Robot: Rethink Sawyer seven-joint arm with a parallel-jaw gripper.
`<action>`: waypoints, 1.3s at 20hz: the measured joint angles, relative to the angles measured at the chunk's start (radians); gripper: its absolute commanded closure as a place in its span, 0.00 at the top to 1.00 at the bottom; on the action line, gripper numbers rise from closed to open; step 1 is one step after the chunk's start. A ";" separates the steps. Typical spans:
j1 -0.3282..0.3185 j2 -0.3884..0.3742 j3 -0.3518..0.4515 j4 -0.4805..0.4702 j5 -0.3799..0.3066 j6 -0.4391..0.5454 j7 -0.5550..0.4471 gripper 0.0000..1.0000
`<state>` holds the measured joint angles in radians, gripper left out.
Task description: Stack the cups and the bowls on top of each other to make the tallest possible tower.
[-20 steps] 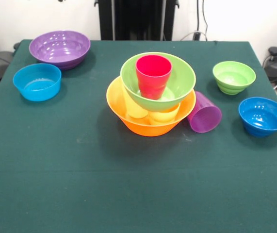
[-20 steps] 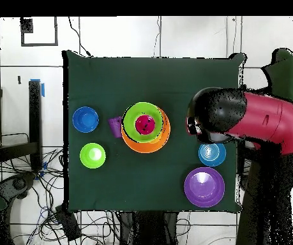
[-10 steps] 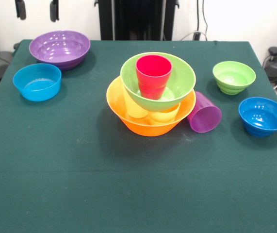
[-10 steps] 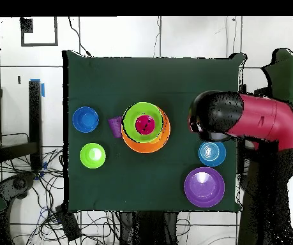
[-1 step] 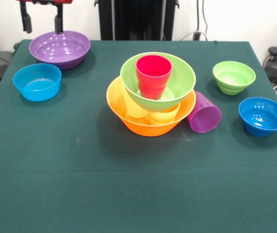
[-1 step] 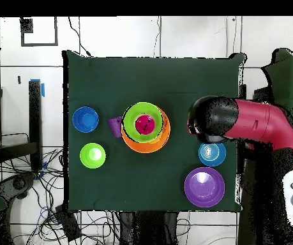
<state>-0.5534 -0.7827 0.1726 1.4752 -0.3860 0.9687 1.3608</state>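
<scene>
The tower stands mid-table: a large orange bowl (image 5: 150, 127) (image 6: 165, 135) holds two yellow cups (image 5: 135, 109) under a large lime green bowl (image 5: 179, 80) (image 6: 131, 115), and a red-pink cup (image 5: 153, 75) (image 6: 145, 124) stands upright in that. A purple cup (image 5: 205, 114) (image 6: 115, 126) lies on its side against the orange bowl. My gripper (image 5: 42, 23) hangs open and empty at the top left, high above the table. In the overhead view the arm (image 6: 251, 122) hides the gripper.
A small blue bowl (image 5: 37, 81) (image 6: 212, 154) sits beside the purple bowl. Across the green table (image 5: 128, 194), a small lime green bowl (image 5: 234, 76) (image 6: 92, 155) and another small blue bowl (image 5: 263, 115) (image 6: 85, 119) stand apart. Cables lie around the table.
The gripper has dropped lower into the front view at the top left, over the table. The bowls and cups have not moved.
</scene>
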 measured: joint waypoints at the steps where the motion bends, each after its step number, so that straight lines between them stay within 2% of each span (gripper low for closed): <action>1: 0.003 -0.003 0.000 0.008 -0.001 -0.006 0.000 1.00; 6: 0.016 -0.016 0.001 0.043 -0.026 -0.037 0.000 1.00; 15: 0.025 -0.035 -0.007 0.067 -0.114 -0.080 0.000 1.00; 20: 0.076 -0.033 -0.047 0.067 -0.208 -0.101 0.000 1.00; 26: 0.127 -0.022 -0.083 0.066 -0.273 -0.132 0.000 1.00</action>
<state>-0.4259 -0.8044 0.0894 1.5411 -0.6589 0.8367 1.3610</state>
